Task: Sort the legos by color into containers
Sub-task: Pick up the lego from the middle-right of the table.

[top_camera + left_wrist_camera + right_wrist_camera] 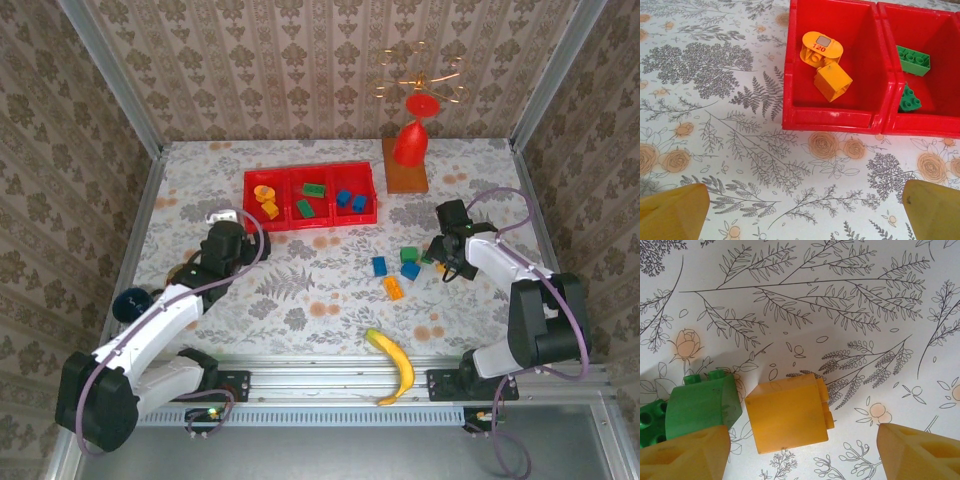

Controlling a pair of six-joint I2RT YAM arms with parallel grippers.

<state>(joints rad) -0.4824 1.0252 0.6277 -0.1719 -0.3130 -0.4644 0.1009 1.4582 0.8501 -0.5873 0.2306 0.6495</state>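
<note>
The red tray (310,225) stands at the back centre; its left compartment holds orange bricks (266,200), the middle one green bricks (310,198), the right one blue bricks (350,200). Loose legos lie right of centre: a blue brick (380,266), a green one (409,254), another blue (410,271) and an orange one (393,288). My right gripper (802,455) is open low over the table, straddling an orange brick (787,412) with gaps on both sides; a green brick (702,405) touches its left finger (687,452). My left gripper (805,210) hangs open and empty before the tray's front wall (830,120).
A yellow banana (395,362) lies near the front edge. A red goblet on a wooden base (412,140) stands at the back right of the tray. A dark ball (128,305) sits by the left arm. Patterned walls close three sides.
</note>
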